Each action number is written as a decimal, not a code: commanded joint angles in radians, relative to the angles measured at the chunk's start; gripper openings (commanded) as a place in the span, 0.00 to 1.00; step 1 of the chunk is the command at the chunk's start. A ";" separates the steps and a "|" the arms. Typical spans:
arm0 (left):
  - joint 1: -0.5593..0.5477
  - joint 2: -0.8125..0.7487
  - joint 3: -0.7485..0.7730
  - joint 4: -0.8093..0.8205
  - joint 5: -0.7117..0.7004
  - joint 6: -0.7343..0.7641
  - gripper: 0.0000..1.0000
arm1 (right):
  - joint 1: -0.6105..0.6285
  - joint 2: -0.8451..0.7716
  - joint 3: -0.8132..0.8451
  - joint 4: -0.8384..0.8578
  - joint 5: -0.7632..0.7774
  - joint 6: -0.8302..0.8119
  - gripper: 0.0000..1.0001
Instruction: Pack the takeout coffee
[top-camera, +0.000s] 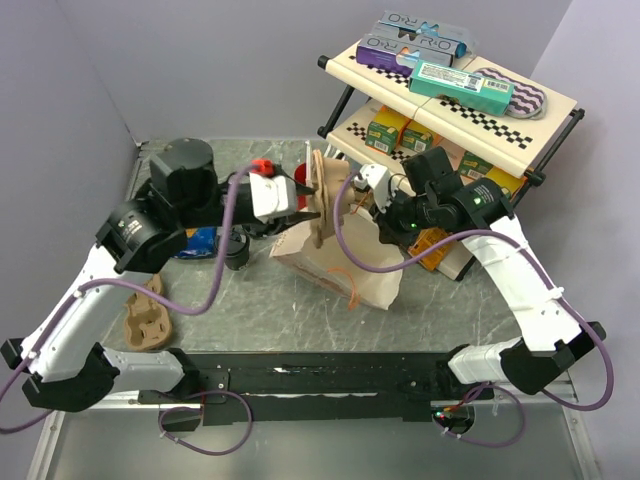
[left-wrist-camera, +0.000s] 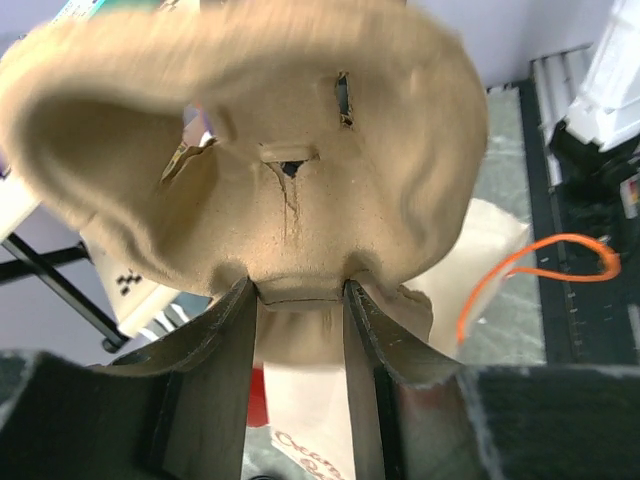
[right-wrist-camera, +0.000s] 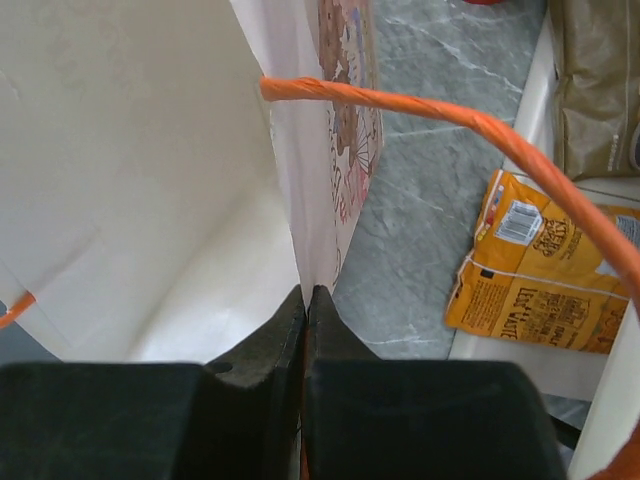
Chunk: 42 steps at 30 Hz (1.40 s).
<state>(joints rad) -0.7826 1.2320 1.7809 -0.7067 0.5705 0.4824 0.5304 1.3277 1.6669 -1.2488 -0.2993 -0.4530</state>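
My left gripper (top-camera: 306, 196) (left-wrist-camera: 300, 288) is shut on the rim of a brown pulp cup carrier (top-camera: 322, 200) (left-wrist-camera: 250, 150), which it holds on edge above the mouth of the white paper bag (top-camera: 340, 265). The bag stands mid-table with orange handles (left-wrist-camera: 540, 265) (right-wrist-camera: 450, 110). On the bag's right rim, my right gripper (top-camera: 383, 222) (right-wrist-camera: 308, 292) is pinched shut, and the bag's pale inside (right-wrist-camera: 130, 180) shows. The takeout coffee (top-camera: 236, 252), a small dark cup with a black lid, stands on the table left of the bag, partly behind a purple cable.
A second pulp carrier (top-camera: 147, 320) lies at the near left. A red cup (top-camera: 262, 165) stands behind my left gripper. A two-level shelf (top-camera: 540, 95) with boxes fills the back right. A yellow snack packet (top-camera: 430, 250) (right-wrist-camera: 545, 265) lies near the shelf's foot.
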 joint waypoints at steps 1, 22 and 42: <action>-0.095 -0.035 -0.058 0.079 -0.058 0.113 0.01 | 0.003 0.002 0.040 0.031 -0.012 0.077 0.00; -0.116 -0.160 -0.204 0.109 -0.235 0.159 0.01 | -0.020 0.033 0.108 0.035 -0.127 0.051 0.00; -0.346 0.049 -0.098 -0.180 -0.520 0.510 0.01 | 0.000 0.038 0.120 0.031 0.002 0.073 0.00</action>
<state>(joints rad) -1.0702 1.2343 1.6138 -0.8124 0.1535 0.9253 0.5148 1.3842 1.7580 -1.2304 -0.3580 -0.4084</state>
